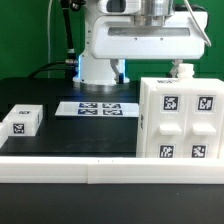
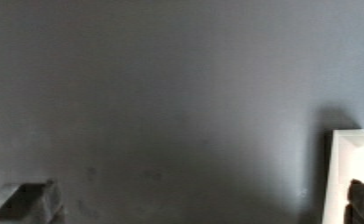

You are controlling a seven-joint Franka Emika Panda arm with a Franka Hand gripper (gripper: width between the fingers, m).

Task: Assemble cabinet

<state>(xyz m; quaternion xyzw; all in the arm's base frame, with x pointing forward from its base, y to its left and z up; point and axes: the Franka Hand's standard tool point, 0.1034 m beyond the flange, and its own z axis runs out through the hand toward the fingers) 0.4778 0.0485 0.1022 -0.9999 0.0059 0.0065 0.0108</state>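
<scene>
The cabinet is a large white box with square marker tags on its front, standing on the black table at the exterior view's right. My gripper hangs just behind the cabinet's top edge, and most of it blends with the white arm. In the wrist view the gripper is open and empty. Its two dark fingertips stand wide apart over bare black table. A white edge of the cabinet lies right beside one fingertip. I cannot tell whether they touch.
A small white tagged block lies at the exterior view's left. The marker board lies flat in the middle, in front of the arm's base. A white rail runs along the table's front edge.
</scene>
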